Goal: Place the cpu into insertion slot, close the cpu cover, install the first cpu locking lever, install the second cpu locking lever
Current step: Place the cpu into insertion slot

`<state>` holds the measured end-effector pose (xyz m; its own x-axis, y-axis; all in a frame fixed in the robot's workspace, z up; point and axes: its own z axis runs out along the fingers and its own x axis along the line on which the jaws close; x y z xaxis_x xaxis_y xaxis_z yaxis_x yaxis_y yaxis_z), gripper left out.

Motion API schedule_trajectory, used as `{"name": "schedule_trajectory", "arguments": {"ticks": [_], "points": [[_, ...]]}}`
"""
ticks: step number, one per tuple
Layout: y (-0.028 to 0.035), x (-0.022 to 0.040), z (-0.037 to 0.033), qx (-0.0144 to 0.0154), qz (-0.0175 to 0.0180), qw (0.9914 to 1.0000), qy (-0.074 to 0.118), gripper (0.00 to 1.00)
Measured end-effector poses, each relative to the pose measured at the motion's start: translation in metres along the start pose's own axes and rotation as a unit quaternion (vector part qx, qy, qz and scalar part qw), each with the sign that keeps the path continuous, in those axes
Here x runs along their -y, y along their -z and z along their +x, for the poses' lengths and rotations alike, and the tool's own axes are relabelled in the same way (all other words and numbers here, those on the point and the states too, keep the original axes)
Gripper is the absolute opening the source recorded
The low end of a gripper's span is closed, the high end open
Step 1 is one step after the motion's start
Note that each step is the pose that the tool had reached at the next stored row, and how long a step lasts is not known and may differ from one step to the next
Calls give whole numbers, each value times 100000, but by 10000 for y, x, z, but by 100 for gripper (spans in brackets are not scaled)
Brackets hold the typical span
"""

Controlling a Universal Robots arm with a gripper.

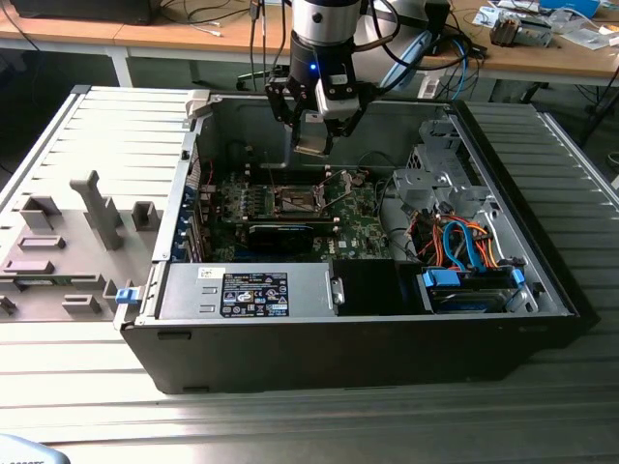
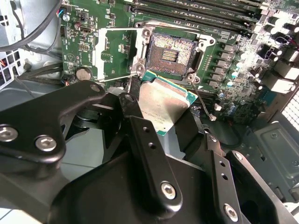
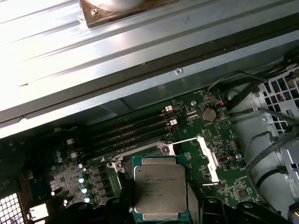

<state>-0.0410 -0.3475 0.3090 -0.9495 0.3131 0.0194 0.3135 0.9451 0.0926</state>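
Fixture tray comes first at the exterior view's left: a grey moulded board with upright holders and shallow pockets, lying on the ribbed metal table just beside the computer case. The case lies on its side with the panel off, and I record its contents in order. Along the near wall sits the power-supply box, black label upward. Behind it the green motherboard lies flat on the case floor, with a long black expansion card plugged in along its near edge. The insertion slot is mounted on that board and stands empty, its contact field bare. The cpu cover is swung up off the slot and stands open beside it. My gripper hangs inside the case above the board, and its fingers are clamped on two opposite edges of the cpu. The chip is carried metal top upward, slightly tilted, above the slot and clear of it, not seated. At the exterior view's right, the case holds a perforated drive cage, with a bundle of blue and orange cables running down to the blue-tabbed bay in the near corner.
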Motion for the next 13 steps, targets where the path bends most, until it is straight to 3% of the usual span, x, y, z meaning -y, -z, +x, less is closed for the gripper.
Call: {"name": "schedule_trajectory", "arguments": {"ticks": [13], "points": [[-2, 0, 0, 85, -17, 99996, -926, 55]]}}
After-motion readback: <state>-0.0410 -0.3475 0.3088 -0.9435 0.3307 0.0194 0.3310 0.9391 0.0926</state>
